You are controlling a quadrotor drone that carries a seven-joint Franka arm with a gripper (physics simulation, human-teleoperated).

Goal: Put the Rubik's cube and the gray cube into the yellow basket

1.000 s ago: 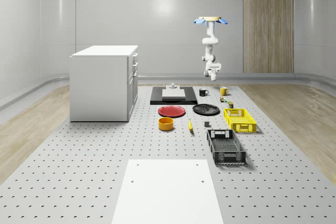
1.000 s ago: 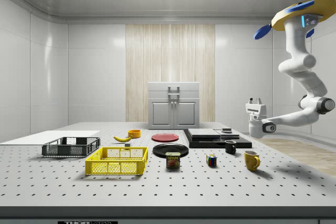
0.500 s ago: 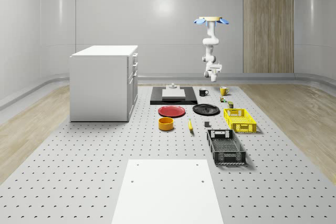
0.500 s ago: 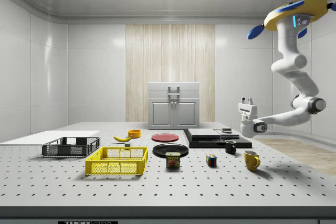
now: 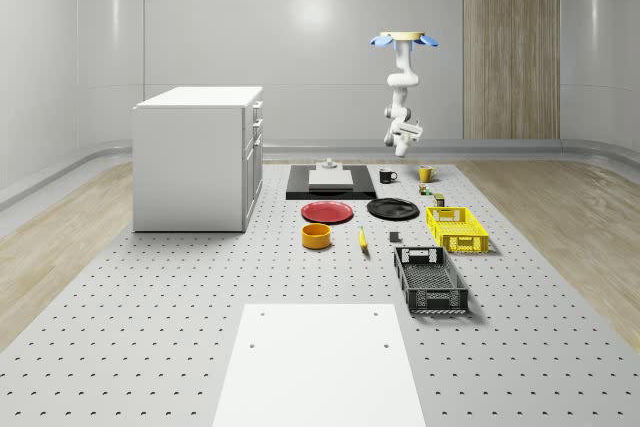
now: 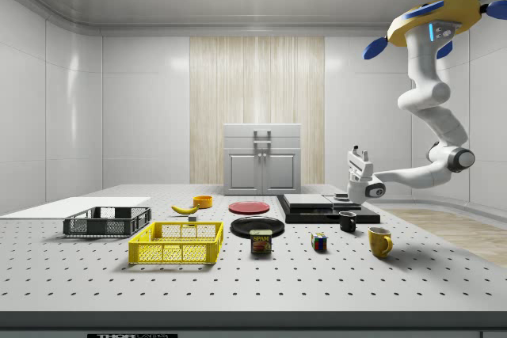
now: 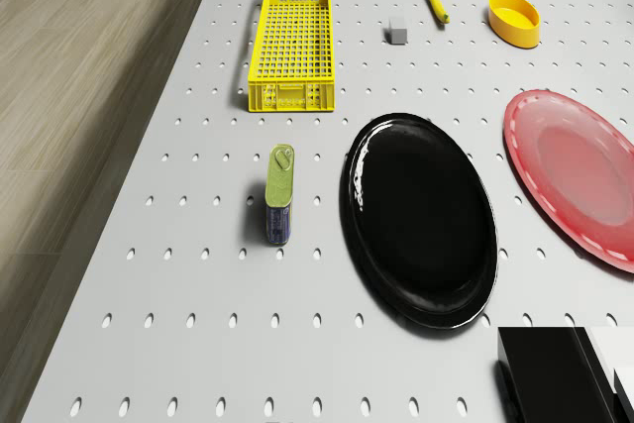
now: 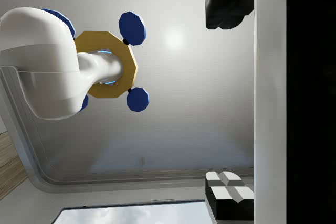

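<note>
2 cubes are waiting on the surface [image 6: 238, 290]: the Rubik's cube [image 6: 318, 242] is sitting right of center in the side view, between the can [image 6: 261, 241] and the yellow mug [image 6: 379, 241]; the gray cube [image 7: 397, 35] is lying near the top of the drone view, just beside the yellow basket [image 7: 292, 47]. The drone [image 6: 432, 25] is hovering high at the upper right, and its gripper [image 6: 356, 157] is pointing upward, fingers parted and carrying nothing. Doing this step well probably means turning the wrist downward first, then descending squarely over the Rubik's cube, avoiding the mug.
</note>
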